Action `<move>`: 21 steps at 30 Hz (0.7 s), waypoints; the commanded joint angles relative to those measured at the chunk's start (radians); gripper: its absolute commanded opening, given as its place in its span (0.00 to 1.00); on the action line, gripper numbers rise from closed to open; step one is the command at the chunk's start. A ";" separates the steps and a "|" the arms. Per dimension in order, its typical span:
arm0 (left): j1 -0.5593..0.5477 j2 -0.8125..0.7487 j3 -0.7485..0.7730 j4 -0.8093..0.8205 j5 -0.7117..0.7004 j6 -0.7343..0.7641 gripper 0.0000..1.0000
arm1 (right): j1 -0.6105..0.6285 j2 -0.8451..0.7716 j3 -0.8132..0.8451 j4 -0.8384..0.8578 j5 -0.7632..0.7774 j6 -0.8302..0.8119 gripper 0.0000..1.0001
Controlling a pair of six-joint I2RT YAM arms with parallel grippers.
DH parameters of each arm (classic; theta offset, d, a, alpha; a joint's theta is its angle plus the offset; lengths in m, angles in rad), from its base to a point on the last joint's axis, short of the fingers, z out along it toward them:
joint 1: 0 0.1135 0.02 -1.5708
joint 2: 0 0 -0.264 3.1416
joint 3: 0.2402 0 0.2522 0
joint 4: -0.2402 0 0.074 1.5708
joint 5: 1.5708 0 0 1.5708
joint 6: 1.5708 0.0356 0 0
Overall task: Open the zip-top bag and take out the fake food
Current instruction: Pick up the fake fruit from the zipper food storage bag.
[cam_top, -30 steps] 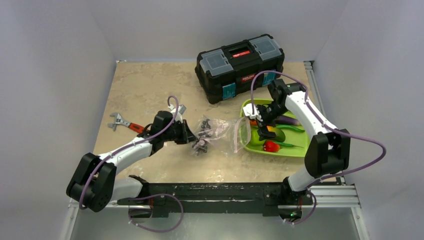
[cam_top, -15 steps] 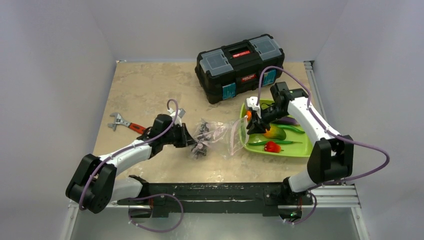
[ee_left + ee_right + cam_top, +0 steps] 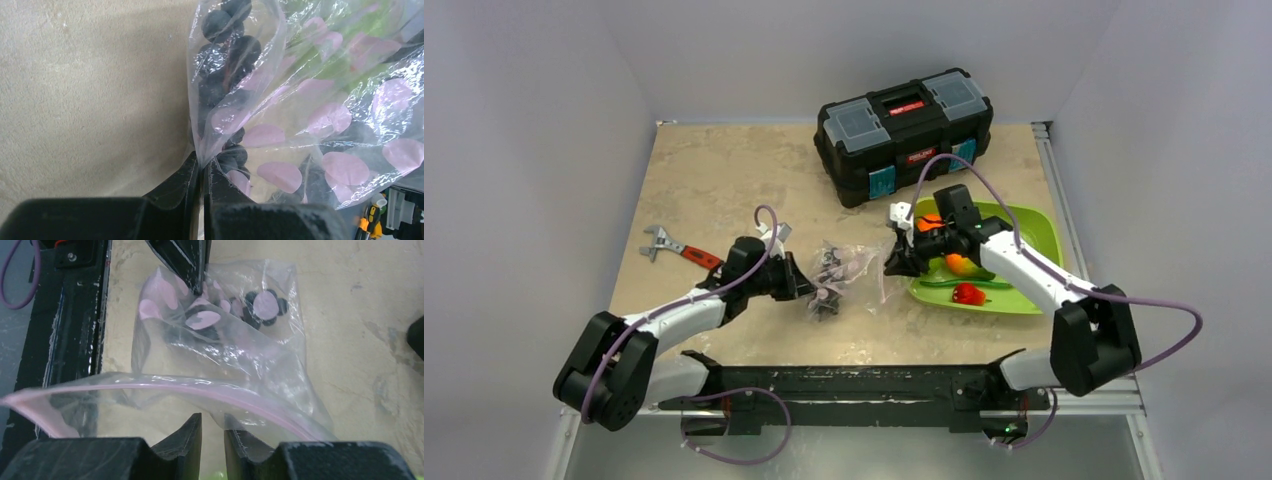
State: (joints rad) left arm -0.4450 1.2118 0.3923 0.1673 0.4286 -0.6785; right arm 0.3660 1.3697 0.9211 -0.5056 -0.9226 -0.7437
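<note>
The zip-top bag (image 3: 849,265) lies crumpled mid-table, clear with pink spots, and dark purple grapes (image 3: 826,290) show inside it. My left gripper (image 3: 802,280) is shut on the bag's left edge; the film is pinched between its fingertips (image 3: 202,162), grapes (image 3: 225,45) just beyond. My right gripper (image 3: 892,262) is at the bag's right end, its jaws a little apart (image 3: 212,417) just under the pink zip strip (image 3: 200,389), which arches wide. The bag's rim touches its right fingertip (image 3: 235,427). Other fake food lies on the green tray (image 3: 1034,225): red pepper (image 3: 967,293), mango (image 3: 964,265), green beans (image 3: 969,284).
A black toolbox (image 3: 904,135) stands at the back, behind the tray. A red-handled wrench (image 3: 674,248) lies at the left, beyond my left arm. The black base rail (image 3: 60,320) of the arms runs along the near edge of the table.
My right gripper left the tray, swung left to the bag's mouth and narrowed its jaws. The left gripper kept its hold and shifted slightly.
</note>
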 commanded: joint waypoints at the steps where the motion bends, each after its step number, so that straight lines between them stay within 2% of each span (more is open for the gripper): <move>1: 0.006 -0.004 -0.027 0.117 0.035 -0.033 0.00 | 0.094 0.039 0.010 0.193 0.089 0.192 0.21; 6: 0.006 0.037 -0.056 0.183 0.047 -0.054 0.00 | 0.172 0.142 0.028 0.238 0.098 0.317 0.22; 10: 0.005 0.073 -0.069 0.244 0.073 -0.068 0.00 | 0.226 0.184 0.038 0.274 0.131 0.372 0.28; 21: 0.005 0.112 -0.068 0.262 0.085 -0.070 0.00 | 0.247 0.331 0.082 0.367 0.156 0.545 0.41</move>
State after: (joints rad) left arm -0.4450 1.3098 0.3225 0.3500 0.4789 -0.7418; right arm 0.6041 1.6718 0.9546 -0.2001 -0.7841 -0.2806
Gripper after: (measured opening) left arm 0.022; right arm 0.402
